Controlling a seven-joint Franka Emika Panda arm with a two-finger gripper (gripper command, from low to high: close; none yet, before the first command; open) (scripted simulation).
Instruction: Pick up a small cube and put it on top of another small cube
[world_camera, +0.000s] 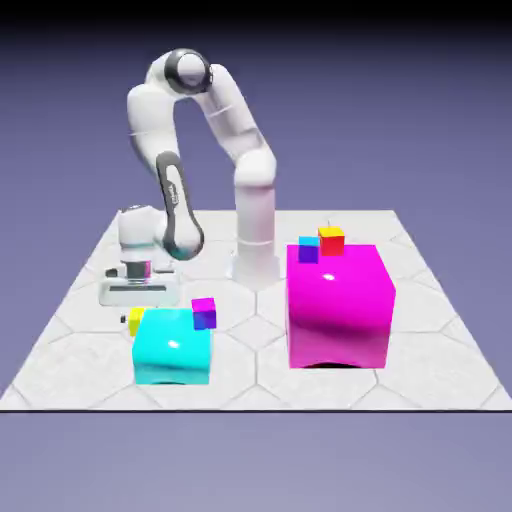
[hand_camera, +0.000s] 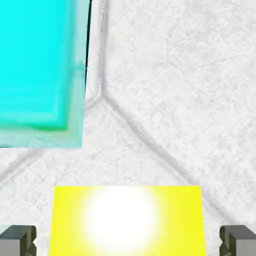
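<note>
The exterior view shows the white arm (world_camera: 215, 120) folded over so that its hand hangs low at the exterior view's left, above the pale tiled counter (world_camera: 430, 340). The gripper (world_camera: 139, 300) is down behind the big cyan block (world_camera: 174, 346), and from this side its fingers are mostly hidden. Only a sliver of the small yellow cube (world_camera: 135, 320) peeks out at the cyan block's upper left corner. A tiny cube with a magenta top and purple-blue sides (world_camera: 204, 312) sits at the cyan block's far right top corner. On the exterior view's right stands the big magenta block (world_camera: 338, 305), with a small purple cube (world_camera: 308, 251) and a red-orange cube topped in yellow (world_camera: 331, 240) at its back edge.

The hand view gives what the other hides: the yellow cube (hand_camera: 127, 221) fills the space between the two grey fingers (hand_camera: 18, 240), lying on the counter (hand_camera: 190, 75) with a bright glare on its face. The fingers stand apart, each just outside the cube's side; I cannot tell whether they touch it. The cyan block (hand_camera: 37, 65) lies nearby, apart from the cube.
</note>
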